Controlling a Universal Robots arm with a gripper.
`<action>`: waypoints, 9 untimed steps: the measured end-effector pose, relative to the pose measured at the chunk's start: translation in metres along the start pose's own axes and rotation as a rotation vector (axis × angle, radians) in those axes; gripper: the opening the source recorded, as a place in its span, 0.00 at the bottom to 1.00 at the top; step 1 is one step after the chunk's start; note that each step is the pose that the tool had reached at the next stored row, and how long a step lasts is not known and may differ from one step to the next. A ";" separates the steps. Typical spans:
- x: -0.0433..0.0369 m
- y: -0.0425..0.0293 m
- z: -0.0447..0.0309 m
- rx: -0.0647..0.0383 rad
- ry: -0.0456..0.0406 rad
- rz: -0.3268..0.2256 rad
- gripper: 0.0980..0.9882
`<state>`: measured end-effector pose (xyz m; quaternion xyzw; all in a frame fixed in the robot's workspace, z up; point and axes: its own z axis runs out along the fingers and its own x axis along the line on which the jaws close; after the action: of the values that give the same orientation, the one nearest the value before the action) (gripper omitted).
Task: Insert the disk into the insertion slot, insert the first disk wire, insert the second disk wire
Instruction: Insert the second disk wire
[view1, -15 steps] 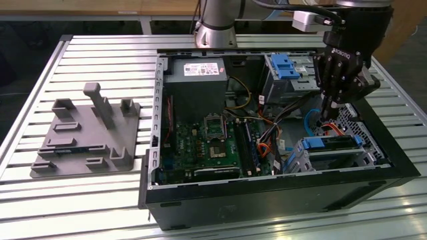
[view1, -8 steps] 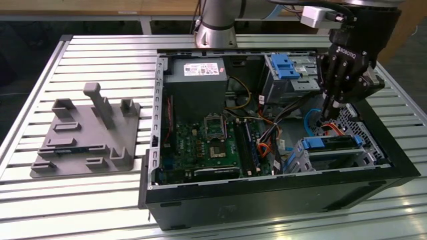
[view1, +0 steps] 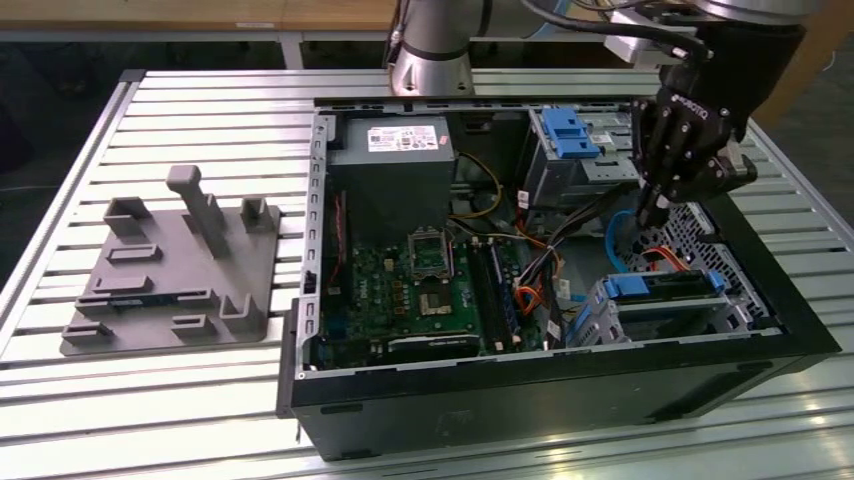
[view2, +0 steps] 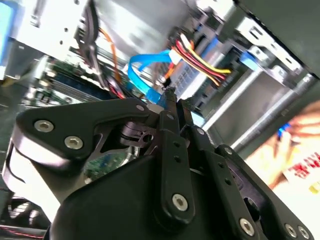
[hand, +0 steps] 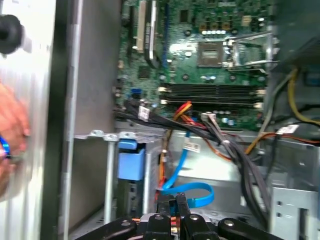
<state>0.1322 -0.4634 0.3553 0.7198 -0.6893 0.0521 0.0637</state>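
Even, fairly bright overhead light falls on the slatted aluminium table, which glares nearly white along its near edge in the exterior view. The computer case interior sits in shadow (its black front wall reads almost featureless). In the second wrist view the gripper is sharp, the background smeared and overexposed. The first wrist view's motherboard is softly blurred.

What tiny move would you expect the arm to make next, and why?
Probably a slight easing of the held second disk wire towards its socket on the disk. The disk already sits in the insertion slot, and in both wrist views the gripper holds that light-blue cable's end.
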 end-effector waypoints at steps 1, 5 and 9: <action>0.0006 0.0000 0.0001 0.001 -0.0181 0.000 0.09; 0.0052 0.0002 0.0008 0.003 -0.0583 -0.001 0.09; 0.0071 0.0003 0.0012 0.003 -0.0621 -0.001 0.09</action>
<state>0.1322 -0.4706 0.3553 0.7214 -0.6906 0.0308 0.0411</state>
